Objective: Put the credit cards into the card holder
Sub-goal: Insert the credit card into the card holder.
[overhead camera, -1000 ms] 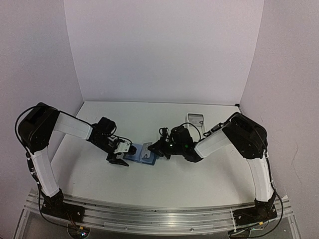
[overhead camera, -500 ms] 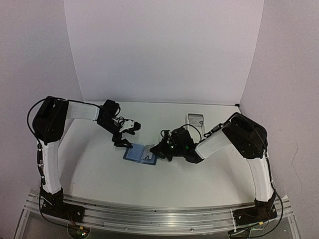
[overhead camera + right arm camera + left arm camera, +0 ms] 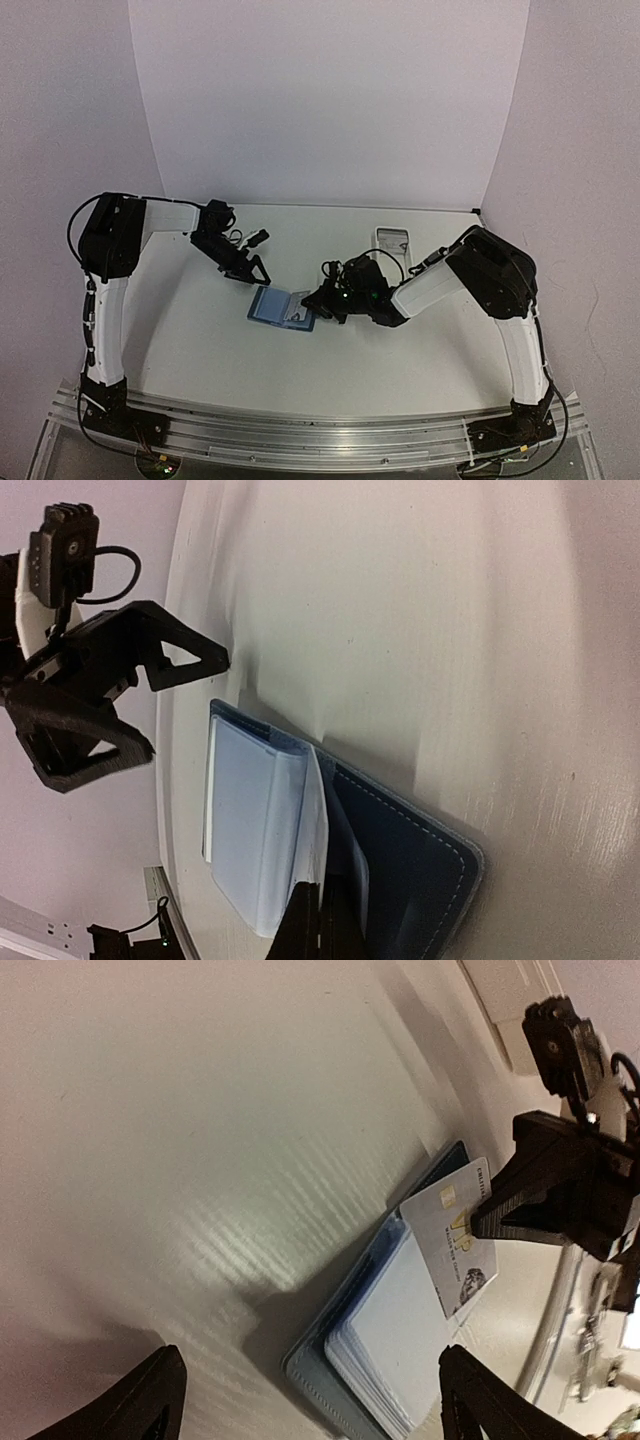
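Right gripper (image 3: pixel 322 300) pinches white VIP-printed plastic card (image 3: pixel 455 1245) edge; card tilts over open flat blue card holder (image 3: pixel 270 305). Left gripper (image 3: pixel 250 258) spread wide, empty, at holder's eleven o'clock.

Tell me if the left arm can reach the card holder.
Probably yes: the open left gripper hangs beside the card holder, bare table between; the right gripper holds a credit card at its opposite edge.

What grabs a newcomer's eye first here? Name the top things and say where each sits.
The blue card holder lies open in the middle of the table, its clear sleeves showing. At its right edge the right gripper pinches a white VIP card, tilted over the holder. The left gripper hangs open and empty just behind and to the left of the holder.
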Motion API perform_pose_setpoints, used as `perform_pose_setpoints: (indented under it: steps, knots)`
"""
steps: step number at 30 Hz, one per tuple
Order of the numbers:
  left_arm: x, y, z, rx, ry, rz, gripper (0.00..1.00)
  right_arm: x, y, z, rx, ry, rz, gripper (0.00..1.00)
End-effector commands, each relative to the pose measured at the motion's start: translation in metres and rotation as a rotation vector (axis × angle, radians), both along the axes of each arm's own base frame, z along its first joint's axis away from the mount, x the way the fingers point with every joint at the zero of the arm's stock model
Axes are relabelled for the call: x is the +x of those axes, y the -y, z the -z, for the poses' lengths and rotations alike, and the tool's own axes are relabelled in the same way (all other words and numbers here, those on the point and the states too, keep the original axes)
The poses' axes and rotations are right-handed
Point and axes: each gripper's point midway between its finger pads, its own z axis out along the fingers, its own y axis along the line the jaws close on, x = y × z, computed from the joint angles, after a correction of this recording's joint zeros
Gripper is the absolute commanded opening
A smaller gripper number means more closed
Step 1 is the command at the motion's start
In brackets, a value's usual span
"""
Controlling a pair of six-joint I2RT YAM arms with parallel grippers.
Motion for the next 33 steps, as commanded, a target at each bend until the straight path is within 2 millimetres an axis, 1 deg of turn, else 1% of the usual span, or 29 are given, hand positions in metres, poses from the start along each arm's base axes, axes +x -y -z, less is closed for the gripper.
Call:
perform_pose_setpoints:
  steps: [1,2,3,5,8,9,12,13,16,17,21,23,25,26,30,33]
  knots:
    - [-0.031,-0.012,-0.02,-0.105,-0.367,-0.247,0.9,0.002,0.002,0.002,-0.034,0.001,-0.007,0.0]
    - [-0.037,-0.012,-0.016,-0.107,-0.385,-0.251,0.9,0.002,0.002,0.003,-0.035,0.001,-0.009,0.0]
    - [-0.05,-0.012,-0.007,-0.105,-0.441,-0.272,0.9,0.002,0.003,0.005,-0.039,0.0,-0.01,0.0]
    - [-0.057,-0.013,0.002,-0.108,-0.473,-0.29,0.89,0.0,0.004,0.008,-0.041,-0.005,-0.017,0.0]
    - [-0.055,-0.006,0.003,-0.155,-0.472,-0.283,0.87,-0.001,0.005,0.009,-0.045,-0.003,-0.024,0.0]
    - [-0.055,0.0,0.008,-0.17,-0.482,-0.271,0.86,-0.001,0.005,0.009,-0.045,0.001,-0.027,0.0]
    - [-0.056,0.01,0.019,-0.184,-0.499,-0.245,0.82,0.0,0.005,0.009,-0.044,0.008,-0.026,0.0]
    - [-0.056,0.014,0.023,-0.197,-0.522,-0.245,0.75,0.001,0.006,0.009,-0.044,0.012,-0.026,0.0]
    - [-0.053,0.015,0.025,-0.211,-0.534,-0.253,0.61,0.002,0.007,0.009,-0.044,0.017,-0.026,0.0]
    - [-0.054,0.015,0.025,-0.218,-0.538,-0.25,0.55,0.002,0.007,0.009,-0.043,0.018,-0.028,0.0]
    - [-0.059,0.022,0.021,-0.254,-0.557,-0.218,0.44,0.005,0.008,0.01,-0.036,0.023,-0.028,0.0]
    - [-0.063,0.026,0.02,-0.266,-0.566,-0.201,0.3,0.008,0.01,0.009,-0.028,0.025,-0.023,0.0]
    - [-0.065,0.025,0.021,-0.264,-0.576,-0.203,0.05,0.011,0.013,0.007,-0.015,0.025,-0.018,0.0]
    - [-0.065,0.023,0.023,-0.257,-0.579,-0.209,0.01,0.011,0.013,0.005,-0.003,0.025,-0.02,0.0]
    - [-0.068,0.02,0.026,-0.261,-0.592,-0.211,0.0,0.004,0.016,-0.007,0.076,0.02,-0.025,0.0]
    - [-0.07,0.016,0.033,-0.259,-0.606,-0.22,0.0,-0.003,0.021,-0.02,0.123,0.019,-0.015,0.0]
